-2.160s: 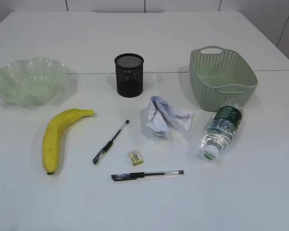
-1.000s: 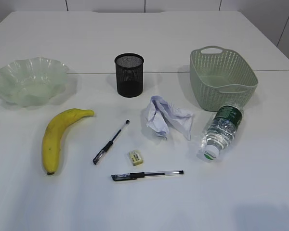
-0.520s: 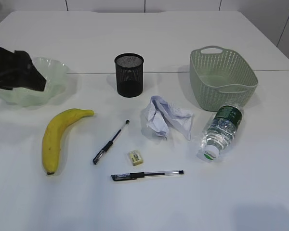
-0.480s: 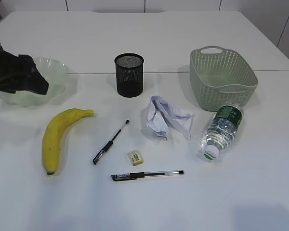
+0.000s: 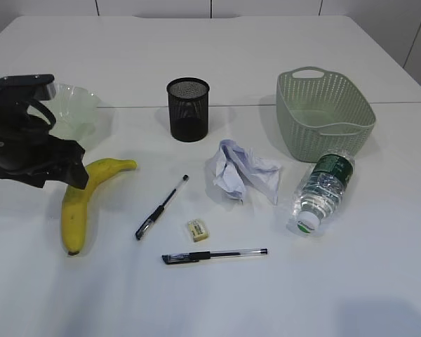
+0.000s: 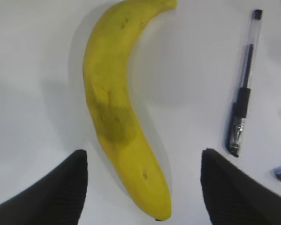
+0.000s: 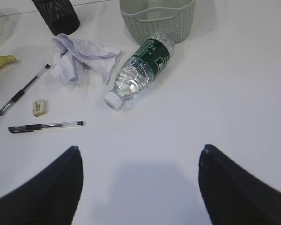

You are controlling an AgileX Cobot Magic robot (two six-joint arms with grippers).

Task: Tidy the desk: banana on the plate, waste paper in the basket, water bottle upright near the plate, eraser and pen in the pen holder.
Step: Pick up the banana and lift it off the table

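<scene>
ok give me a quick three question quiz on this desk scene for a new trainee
1. True or false: the water bottle stands upright beside the plate.
2. Which item lies between the left gripper fingers in the left wrist view? A) crumpled paper B) banana C) eraser
3. Fill in: the pen holder has ____ pens in it so far, as both pens lie on the table.

Key:
1. False; it lies on its side near the basket.
2. B; the open fingers straddle the banana without touching it.
3. No.
</scene>
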